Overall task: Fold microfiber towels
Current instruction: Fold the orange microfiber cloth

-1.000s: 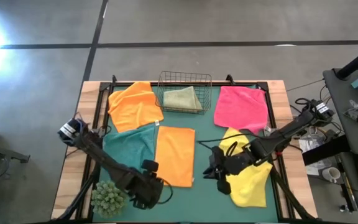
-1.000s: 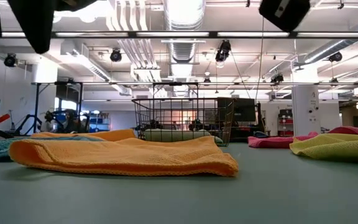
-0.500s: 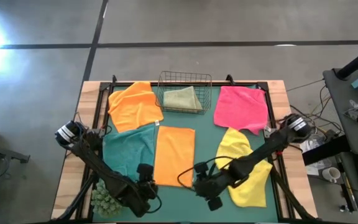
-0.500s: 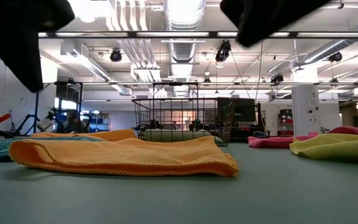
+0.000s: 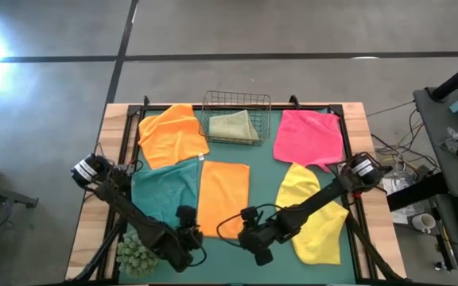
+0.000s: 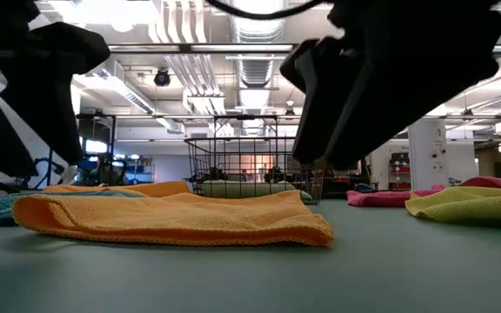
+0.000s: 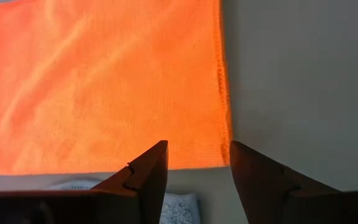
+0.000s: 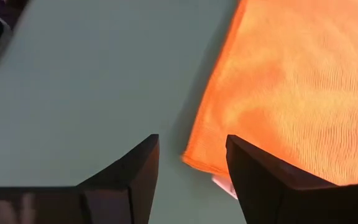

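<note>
From above, the left gripper [image 5: 191, 236] and right gripper [image 5: 251, 236] flank the near edge of the orange towel [image 5: 224, 197] on the green surface [image 5: 265, 167], apparently to lift both corners.

Each wrist view shows fingers parted, holding nothing.

The wire basket [image 5: 237, 117] holds the olive towel [image 5: 234, 125].

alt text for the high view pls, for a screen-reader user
Both grippers, left and right, hover open at the near corners of a flat orange towel on the green table. Around it lie teal, yellow, pink and another orange towel, with an olive one in a wire basket.
</note>
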`<state>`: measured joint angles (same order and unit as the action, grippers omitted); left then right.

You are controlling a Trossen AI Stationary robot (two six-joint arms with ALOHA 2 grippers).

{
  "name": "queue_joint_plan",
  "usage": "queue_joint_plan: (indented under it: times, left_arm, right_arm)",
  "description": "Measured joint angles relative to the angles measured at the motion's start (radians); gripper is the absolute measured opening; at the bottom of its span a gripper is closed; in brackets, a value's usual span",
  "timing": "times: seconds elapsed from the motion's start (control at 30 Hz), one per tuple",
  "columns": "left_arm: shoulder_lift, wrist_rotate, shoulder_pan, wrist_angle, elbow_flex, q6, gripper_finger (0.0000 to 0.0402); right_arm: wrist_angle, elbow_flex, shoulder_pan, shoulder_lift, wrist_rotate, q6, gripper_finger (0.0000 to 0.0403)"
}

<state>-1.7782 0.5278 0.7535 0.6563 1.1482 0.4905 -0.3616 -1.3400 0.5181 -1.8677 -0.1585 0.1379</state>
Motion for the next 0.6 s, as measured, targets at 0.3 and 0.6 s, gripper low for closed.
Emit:
queue_joint_plan:
  times: [0.3, 0.6]
  left_arm:
    - [0.000, -0.055, -0.006, -0.169, -0.072, -0.053, 0.0157]
    - [0.000, -0.054, -0.008, -0.168, -0.131, -0.059, 0.0157]
  right_arm:
    - [0.018, 0.033, -0.025, -0.012, 0.000, 0.006, 0.0178]
    - [0.057, 0.029, -0.038, -0.081, 0.006, 0.002, 0.0178]
